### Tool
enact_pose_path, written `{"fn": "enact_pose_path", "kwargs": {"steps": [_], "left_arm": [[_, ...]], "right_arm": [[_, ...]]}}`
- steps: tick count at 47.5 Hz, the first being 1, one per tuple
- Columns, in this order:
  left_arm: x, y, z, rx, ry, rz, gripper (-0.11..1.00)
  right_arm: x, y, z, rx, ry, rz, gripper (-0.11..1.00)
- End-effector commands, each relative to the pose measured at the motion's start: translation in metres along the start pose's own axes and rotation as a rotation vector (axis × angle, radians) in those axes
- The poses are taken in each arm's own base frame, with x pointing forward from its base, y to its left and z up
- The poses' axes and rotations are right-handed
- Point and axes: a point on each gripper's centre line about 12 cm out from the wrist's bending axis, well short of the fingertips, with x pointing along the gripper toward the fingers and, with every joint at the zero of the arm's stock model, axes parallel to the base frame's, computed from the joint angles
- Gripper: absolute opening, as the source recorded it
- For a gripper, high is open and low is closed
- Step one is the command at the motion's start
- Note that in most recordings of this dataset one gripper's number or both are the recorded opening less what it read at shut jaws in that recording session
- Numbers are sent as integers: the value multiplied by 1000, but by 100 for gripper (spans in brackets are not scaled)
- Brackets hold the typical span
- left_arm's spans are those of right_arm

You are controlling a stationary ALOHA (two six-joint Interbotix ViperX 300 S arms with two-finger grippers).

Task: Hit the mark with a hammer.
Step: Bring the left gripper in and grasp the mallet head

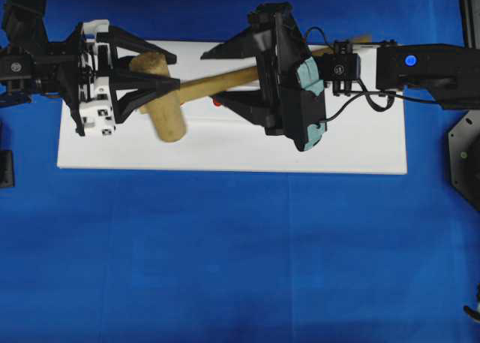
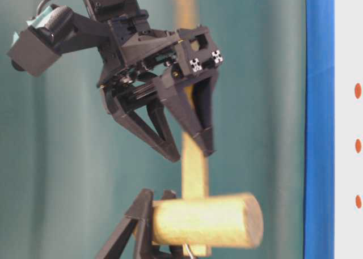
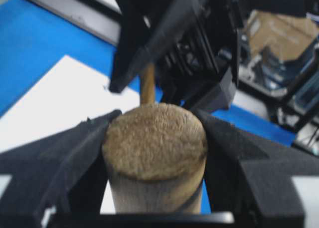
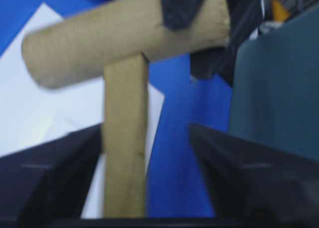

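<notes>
Blue cloth (image 1: 225,260) covers my table, with a white board (image 1: 360,144) laid across it. Over the board I see the light-wood hammer (image 1: 166,106), its thick head pinched on both sides by my left gripper (image 3: 154,153), which is closed on it. The handle runs off toward my right gripper (image 4: 144,158), whose fingers stand spread wide; the handle touches one finger (image 4: 60,163), with a clear gap to the other. A small red mark (image 1: 217,102) peeks out beneath the handle.

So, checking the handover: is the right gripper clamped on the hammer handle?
No: the right gripper's jaws stand apart around the hammer handle.
</notes>
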Motion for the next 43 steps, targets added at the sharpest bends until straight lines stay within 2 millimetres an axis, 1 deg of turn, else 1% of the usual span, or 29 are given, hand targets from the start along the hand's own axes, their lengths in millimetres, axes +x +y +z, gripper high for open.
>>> {"fn": "enact_pose_path", "kwargs": {"steps": [1,4,6,10,15,20,26,35,38,43], "left_arm": [[-3,-4,8,23,-21,-11,47],[-4,-3,6,55,-8,-6,47],[-4,-2,5,87,1,-3,47],[-6,-2,4,163,13,1,47],[-7,-1,2,269,26,5,47],[-8,0,0,385,52,9,47],[-7,0,-1,468,71,9,47],[-7,-2,-1,496,70,3,47],[-7,-4,0,498,68,-3,47],[-6,-10,1,502,62,-21,47]], "right_arm": [[-11,-12,18,18,-28,-28,78],[-15,-13,18,45,-8,-28,91],[-18,-15,18,79,10,-28,94],[-25,-17,18,165,43,-26,91],[-32,-15,14,277,97,-12,92],[-34,-10,7,362,151,2,93],[-36,-7,3,437,188,9,93],[-30,-3,-3,467,202,13,93],[-24,0,-8,467,207,18,92],[-7,9,-20,472,213,28,93]]}}
